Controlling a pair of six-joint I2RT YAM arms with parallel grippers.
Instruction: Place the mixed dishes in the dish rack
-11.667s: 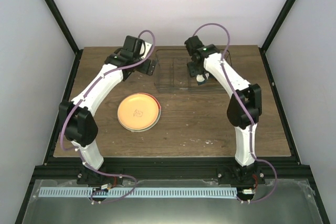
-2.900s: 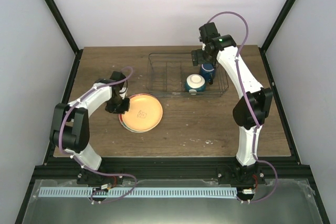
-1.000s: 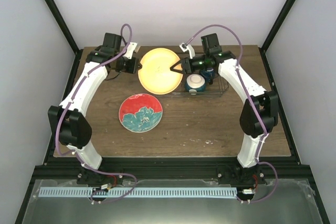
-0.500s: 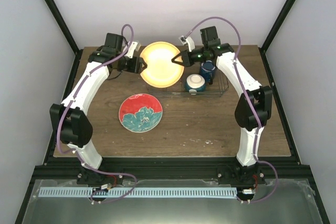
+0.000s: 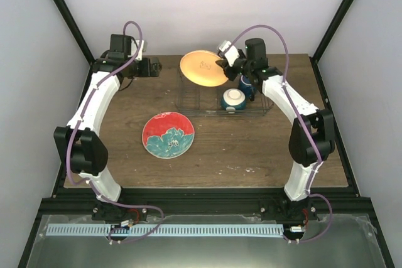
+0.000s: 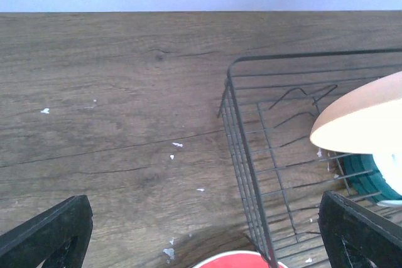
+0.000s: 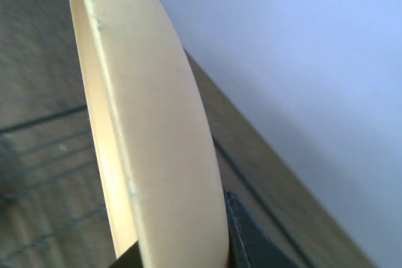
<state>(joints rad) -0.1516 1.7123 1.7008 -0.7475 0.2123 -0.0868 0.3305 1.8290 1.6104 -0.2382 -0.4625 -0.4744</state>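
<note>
orange-yellow plate (image 5: 202, 69) is clamped by the right gripper (image 5: 221, 62), tilted above the dish rack (image 5: 195, 101) by the far edge of the bench (image 5: 264, 149). dark blue mug (image 5: 246, 85) and cream-white bowl (image 5: 233, 99) are already racked. red-and-teal floral plate (image 5: 168, 134) is left mid-bench; the left gripper (image 5: 154, 67) is spread open, empty.

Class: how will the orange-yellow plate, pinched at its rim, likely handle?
Probably stiff: the orange-yellow plate shows no sag, though the right gripper holds only its rim. Its smooth surface may slip. Likely breakable if dropped onto the dish rack.
</note>
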